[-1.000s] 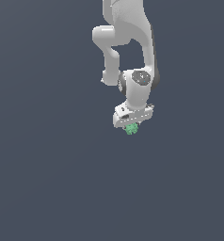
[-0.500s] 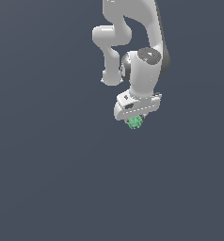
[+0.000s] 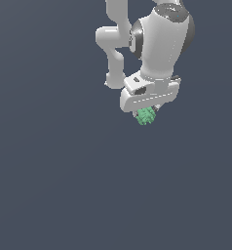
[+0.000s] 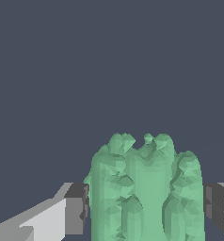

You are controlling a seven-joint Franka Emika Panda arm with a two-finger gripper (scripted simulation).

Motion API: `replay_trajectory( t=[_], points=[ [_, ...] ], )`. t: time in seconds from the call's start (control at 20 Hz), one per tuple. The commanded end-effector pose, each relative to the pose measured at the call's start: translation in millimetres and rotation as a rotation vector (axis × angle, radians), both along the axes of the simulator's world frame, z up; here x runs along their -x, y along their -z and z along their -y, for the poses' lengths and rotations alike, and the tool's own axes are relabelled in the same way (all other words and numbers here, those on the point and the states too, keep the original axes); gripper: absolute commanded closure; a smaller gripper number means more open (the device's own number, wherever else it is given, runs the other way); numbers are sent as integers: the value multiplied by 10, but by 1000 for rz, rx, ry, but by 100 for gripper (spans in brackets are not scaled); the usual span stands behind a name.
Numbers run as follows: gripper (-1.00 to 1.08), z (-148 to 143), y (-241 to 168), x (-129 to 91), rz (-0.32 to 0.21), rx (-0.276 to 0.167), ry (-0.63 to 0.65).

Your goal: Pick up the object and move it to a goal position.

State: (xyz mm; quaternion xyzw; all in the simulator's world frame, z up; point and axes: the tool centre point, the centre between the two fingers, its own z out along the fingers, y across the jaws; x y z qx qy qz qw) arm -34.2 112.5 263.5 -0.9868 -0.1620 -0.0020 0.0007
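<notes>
The object [image 3: 146, 116] is a small bright-green bumpy clump. In the exterior view it hangs just under the white hand of the arm, held between the fingers of my gripper [image 3: 147, 114], which are mostly hidden behind the hand. In the wrist view the object [image 4: 144, 188] fills the space between the two dark finger pads [image 4: 77, 209], which press on its two sides. The gripper [image 4: 147, 207] is shut on it and holds it up off the surface.
The white arm [image 3: 157, 44] reaches down from the top of the exterior view. Around it there is only a plain dark grey-blue surface [image 3: 64, 185]. No goal marker shows.
The arm has carried the object toward the exterior view's right and looms larger in the picture. The grip on the object is unchanged.
</notes>
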Motion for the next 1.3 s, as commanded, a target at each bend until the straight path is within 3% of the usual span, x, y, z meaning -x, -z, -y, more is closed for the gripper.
replay_trajectory(
  t=[0.0,0.55,1.25],
  points=[
    [108,-12,-249,-61,-1,0,0],
    [108,-61,-1187,-334,-2,1,0],
    [108,-107,-1991,-592,-3,1,1]
  ],
)
